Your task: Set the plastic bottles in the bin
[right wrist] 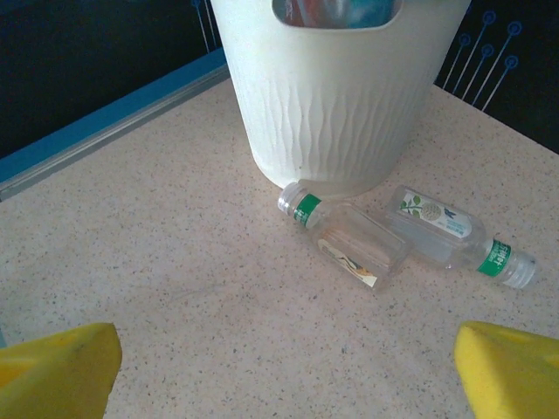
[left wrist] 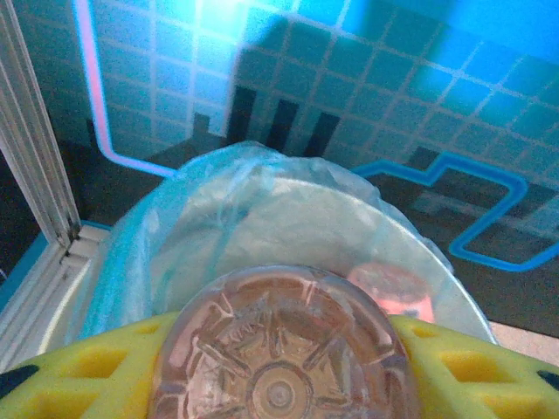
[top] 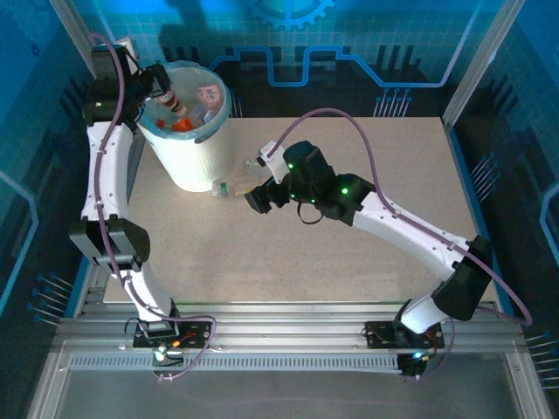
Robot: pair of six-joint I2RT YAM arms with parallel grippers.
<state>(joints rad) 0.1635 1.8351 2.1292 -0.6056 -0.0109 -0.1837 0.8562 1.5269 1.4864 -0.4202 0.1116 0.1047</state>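
Left gripper (top: 162,85) is half open around a bottle (left wrist: 279,349) above the bin (top: 188,153); I think it should release only when well inside the rim. Right gripper (right wrist: 279,375), spread wide, should centre over the nearer lying bottle (right wrist: 354,244) just beside the bin.

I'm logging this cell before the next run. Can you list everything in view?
bin: one, white with a light blue liner, far left of the table.
bottles in the bin: several, exact count unclear, orange and pink labels.
held bottle: one, clear with a pinkish tint, over the bin's opening.
lying bottles: two, clear with green bands, on the table at the bin's foot.
table: one, speckled beige.
left arm: white and black.
right arm: white and black.
left end effector: yellow pads, half open around the held bottle.
right end effector: yellow pads, open, facing the lying bottles.
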